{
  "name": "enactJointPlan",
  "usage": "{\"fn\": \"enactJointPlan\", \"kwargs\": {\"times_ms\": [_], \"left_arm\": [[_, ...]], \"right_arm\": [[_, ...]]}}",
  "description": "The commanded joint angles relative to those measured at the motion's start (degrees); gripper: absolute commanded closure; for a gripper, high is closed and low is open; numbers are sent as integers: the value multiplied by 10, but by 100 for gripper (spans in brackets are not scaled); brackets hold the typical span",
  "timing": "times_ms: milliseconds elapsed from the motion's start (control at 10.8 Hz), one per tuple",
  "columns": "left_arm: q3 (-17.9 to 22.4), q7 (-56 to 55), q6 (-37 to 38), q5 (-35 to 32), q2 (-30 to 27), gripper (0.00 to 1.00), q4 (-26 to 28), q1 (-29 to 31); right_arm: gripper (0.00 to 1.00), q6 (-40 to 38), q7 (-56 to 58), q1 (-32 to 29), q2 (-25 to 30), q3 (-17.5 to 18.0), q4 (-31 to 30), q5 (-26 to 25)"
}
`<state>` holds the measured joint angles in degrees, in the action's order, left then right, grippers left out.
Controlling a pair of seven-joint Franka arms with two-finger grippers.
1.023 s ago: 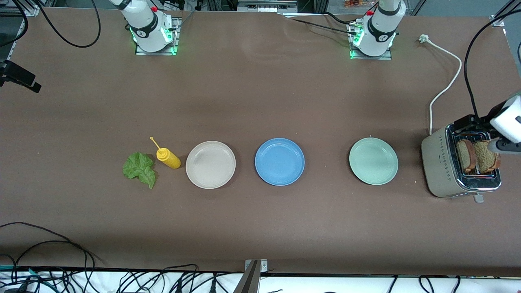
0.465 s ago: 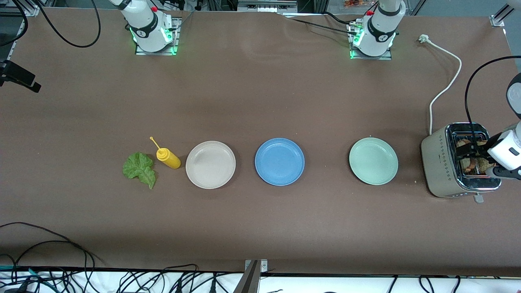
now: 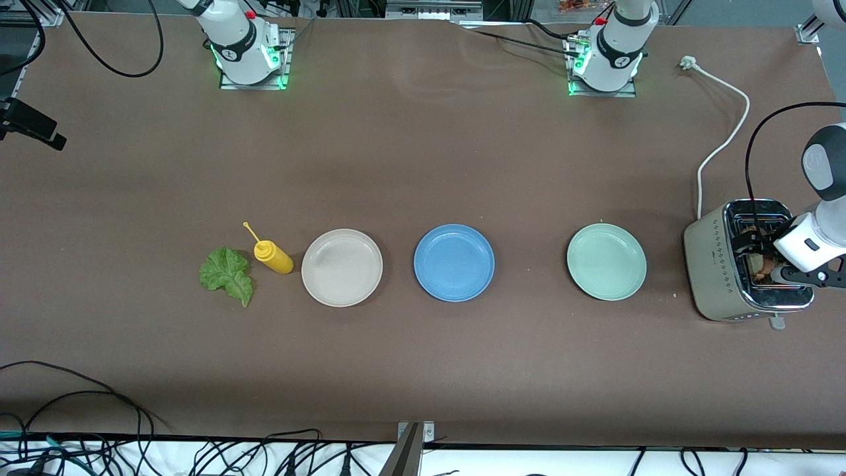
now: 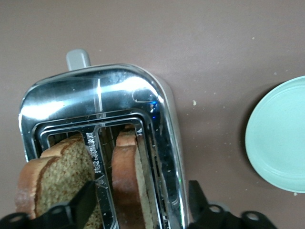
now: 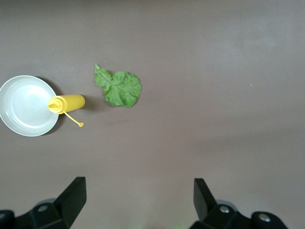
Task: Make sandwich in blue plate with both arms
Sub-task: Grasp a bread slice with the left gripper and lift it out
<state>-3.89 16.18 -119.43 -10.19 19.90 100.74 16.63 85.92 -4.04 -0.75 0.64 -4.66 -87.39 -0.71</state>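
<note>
Two bread slices (image 4: 126,179) are seen upright in the toaster (image 4: 162,124) at the left arm's end of the worktop (image 3: 423,165), under the spread-open left gripper (image 4: 140,210); judged light, stiff and crumbly, each is best pinched across its flat faces near the top crust, while the right gripper (image 5: 138,200) waits open high over bare table, well off from the lettuce leaf (image 5: 118,88), the blue plate (image 3: 454,262) being bare.

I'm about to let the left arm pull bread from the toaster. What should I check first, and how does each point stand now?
1. Left gripper over the toaster: ok.
2. Left gripper open, fingers straddling one bread slice: ok.
3. Second bread slice standing in the other slot: ok.
4. Blue plate bare, ready for bread: ok.
5. Lettuce leaf lying on the table beside the yellow bottle: ok.
6. Right gripper open above the table, waiting: ok.
</note>
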Motion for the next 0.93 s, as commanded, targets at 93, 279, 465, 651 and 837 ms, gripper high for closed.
{"fn": "enactJointPlan", "kwargs": {"times_ms": [93,279,465,651,837], "left_arm": [[-6,8,10,-19,-17,100,18,11],[-7,7,20,-16,-18,100,16,16],[-7,5,27,-16,-21,100,13,16],[-10,3,49,-16,-36,100,0,15],[-20,3,104,-17,-53,100,-34,9]], "right_arm": [[0,-16,4,0,2,0,9,-7],[0,-16,4,0,1,2,9,-7],[0,-16,3,0,1,3,9,-7],[0,-16,4,0,1,2,9,-7],[0,-16,4,0,1,3,9,-7]]}}
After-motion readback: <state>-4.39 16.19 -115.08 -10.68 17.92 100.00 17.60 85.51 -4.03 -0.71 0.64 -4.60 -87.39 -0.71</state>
